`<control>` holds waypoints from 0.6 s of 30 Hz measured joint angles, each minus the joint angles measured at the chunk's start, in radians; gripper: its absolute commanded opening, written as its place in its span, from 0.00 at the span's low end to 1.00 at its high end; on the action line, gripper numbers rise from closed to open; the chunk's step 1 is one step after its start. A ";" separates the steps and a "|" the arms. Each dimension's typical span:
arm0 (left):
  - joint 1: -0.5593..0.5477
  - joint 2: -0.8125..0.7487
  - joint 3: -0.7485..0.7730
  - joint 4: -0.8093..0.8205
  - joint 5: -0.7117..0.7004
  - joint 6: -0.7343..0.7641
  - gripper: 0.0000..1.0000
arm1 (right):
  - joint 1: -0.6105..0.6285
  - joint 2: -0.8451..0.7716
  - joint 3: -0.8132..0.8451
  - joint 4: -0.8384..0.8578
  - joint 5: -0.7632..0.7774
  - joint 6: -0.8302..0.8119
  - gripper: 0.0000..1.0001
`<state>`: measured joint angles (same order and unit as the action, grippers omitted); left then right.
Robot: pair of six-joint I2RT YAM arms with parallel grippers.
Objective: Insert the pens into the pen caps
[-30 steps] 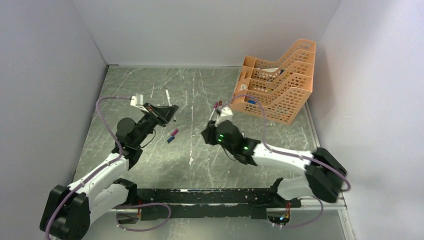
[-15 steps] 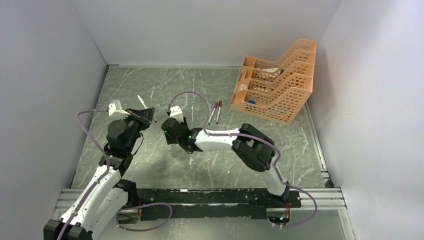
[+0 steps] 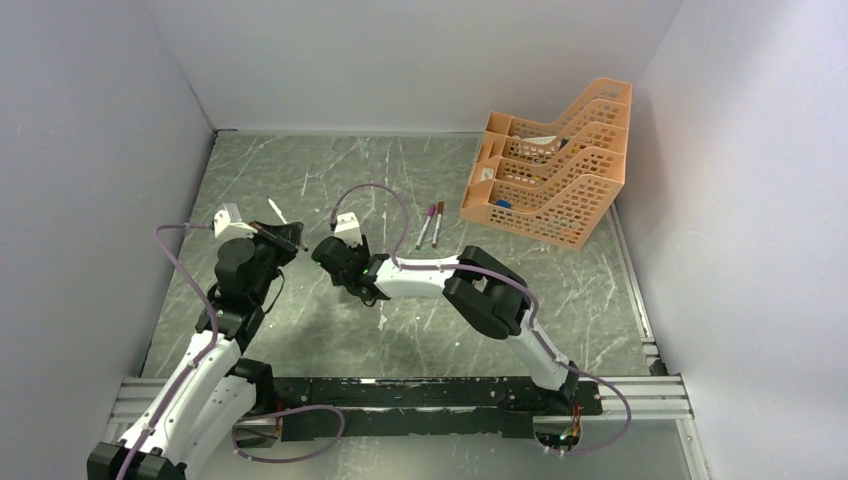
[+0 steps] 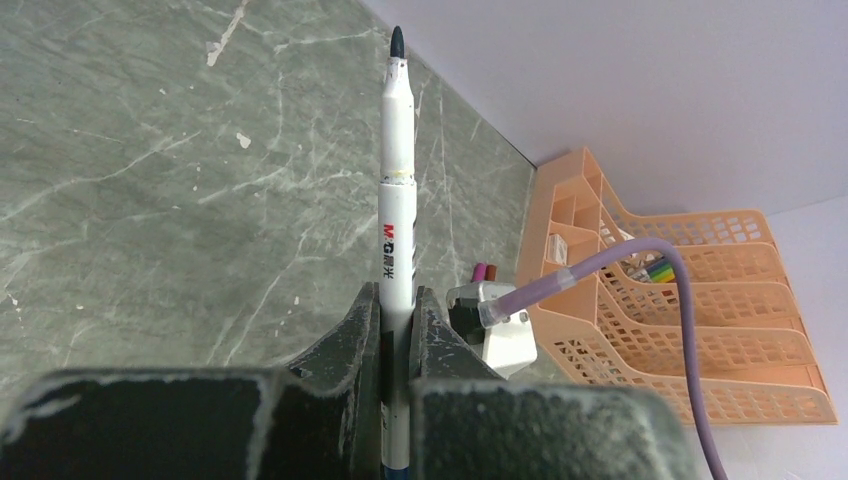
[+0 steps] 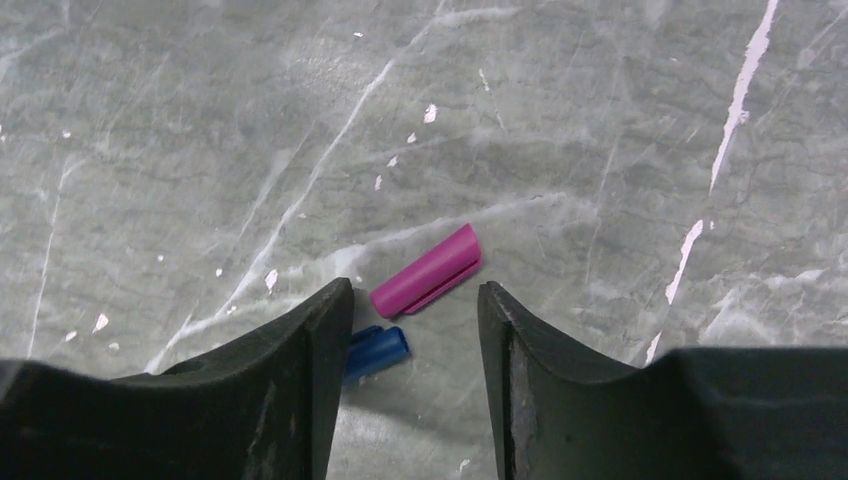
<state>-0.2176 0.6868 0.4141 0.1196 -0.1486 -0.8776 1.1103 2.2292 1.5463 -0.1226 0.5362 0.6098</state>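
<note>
My left gripper (image 4: 398, 310) is shut on a white pen (image 4: 398, 200) that points away from it, dark tip bare. In the top view that gripper (image 3: 286, 240) hangs over the left of the table, the pen (image 3: 274, 209) sticking out past it. My right gripper (image 5: 413, 300) stands open, low over two loose pen caps. The magenta cap (image 5: 427, 270) lies just ahead of the fingertips; the blue cap (image 5: 380, 350) lies partly hidden behind the left finger (image 5: 320, 350). In the top view the right gripper (image 3: 348, 272) hides both caps. Two capped pens (image 3: 432, 224) lie side by side.
An orange mesh tray (image 3: 555, 175) stands at the back right, close to the two capped pens, and shows in the left wrist view too (image 4: 660, 300). The two grippers are close together left of centre. White walls close in the table on three sides.
My right arm has swung from beside the tray leftward to over the loose caps, its jaws wider. My left arm has drawn back to the left, still holding the pen.
</note>
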 measured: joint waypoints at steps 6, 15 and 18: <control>0.000 0.010 0.000 -0.003 0.000 -0.002 0.07 | -0.013 0.010 0.011 -0.002 0.015 0.013 0.32; 0.000 0.039 0.000 -0.002 0.014 -0.002 0.07 | -0.059 0.010 0.008 0.010 0.003 0.018 0.14; 0.000 0.047 0.000 -0.001 0.022 -0.002 0.07 | -0.063 0.005 -0.008 0.027 0.003 0.018 0.16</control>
<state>-0.2173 0.7338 0.4141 0.1188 -0.1268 -0.8795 1.0477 2.2341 1.5379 -0.0956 0.5396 0.6281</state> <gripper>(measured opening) 0.141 0.146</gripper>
